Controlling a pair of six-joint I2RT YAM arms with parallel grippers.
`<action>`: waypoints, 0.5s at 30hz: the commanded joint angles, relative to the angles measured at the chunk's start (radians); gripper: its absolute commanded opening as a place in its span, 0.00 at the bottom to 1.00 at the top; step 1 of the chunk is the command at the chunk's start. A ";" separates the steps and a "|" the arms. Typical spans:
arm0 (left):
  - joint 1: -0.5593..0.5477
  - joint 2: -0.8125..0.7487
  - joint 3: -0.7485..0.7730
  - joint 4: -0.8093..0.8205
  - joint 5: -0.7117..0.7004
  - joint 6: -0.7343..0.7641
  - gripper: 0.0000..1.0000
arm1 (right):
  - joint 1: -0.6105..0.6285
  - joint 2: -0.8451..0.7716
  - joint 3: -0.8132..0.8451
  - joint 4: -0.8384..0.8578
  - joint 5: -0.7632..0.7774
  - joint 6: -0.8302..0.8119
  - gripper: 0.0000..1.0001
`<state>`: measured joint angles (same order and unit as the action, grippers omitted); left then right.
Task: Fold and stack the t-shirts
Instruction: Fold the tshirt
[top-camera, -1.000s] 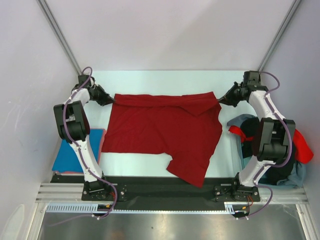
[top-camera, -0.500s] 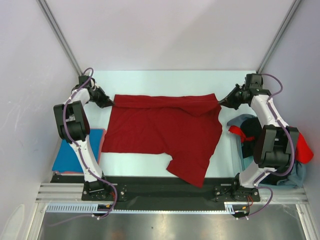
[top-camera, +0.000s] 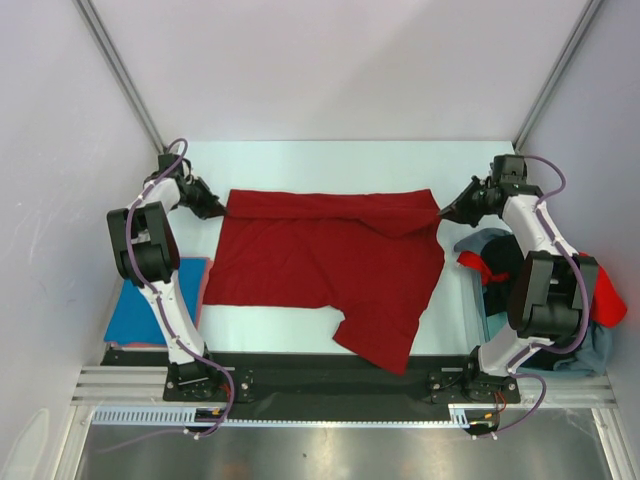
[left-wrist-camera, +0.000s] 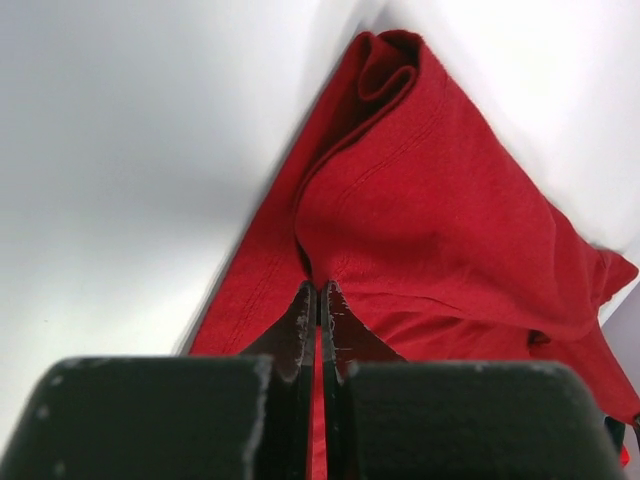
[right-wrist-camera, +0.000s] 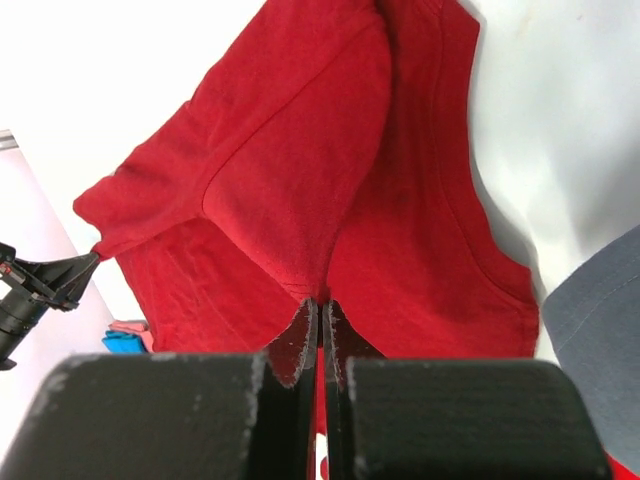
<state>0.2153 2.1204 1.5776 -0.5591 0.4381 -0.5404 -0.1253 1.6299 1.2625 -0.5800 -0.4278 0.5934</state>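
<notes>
A dark red t-shirt (top-camera: 330, 265) lies spread on the pale table, its held edge folded over toward the near side and sagging between my two grippers. My left gripper (top-camera: 222, 209) is shut on its far left corner, and the cloth fills the left wrist view (left-wrist-camera: 430, 230). My right gripper (top-camera: 440, 211) is shut on its far right corner, and the cloth fills the right wrist view (right-wrist-camera: 300, 190). A bright blue t-shirt (top-camera: 150, 310) lies folded at the near left. Several other t-shirts, black, brighter red and pale grey-blue, lie heaped (top-camera: 600, 300) at the right.
White walls (top-camera: 320, 60) close in the back and sides. A black rail (top-camera: 320, 368) runs along the near table edge between the arm bases. The heap at the right sits just behind my right arm.
My right gripper has moved a little nearer, bringing the held edge of the dark red shirt further over. The left gripper has also moved a little nearer.
</notes>
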 joint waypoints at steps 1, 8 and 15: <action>-0.001 -0.054 -0.013 -0.004 -0.019 0.022 0.00 | -0.011 -0.015 -0.011 -0.006 -0.009 -0.032 0.00; -0.001 -0.083 -0.059 0.001 -0.067 0.042 0.00 | -0.022 -0.019 -0.048 0.000 -0.009 -0.044 0.00; 0.004 -0.073 -0.056 -0.005 -0.084 0.037 0.00 | -0.022 -0.028 -0.092 -0.006 -0.020 -0.055 0.00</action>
<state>0.2153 2.1086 1.5188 -0.5648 0.3870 -0.5297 -0.1406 1.6299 1.1915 -0.5777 -0.4355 0.5583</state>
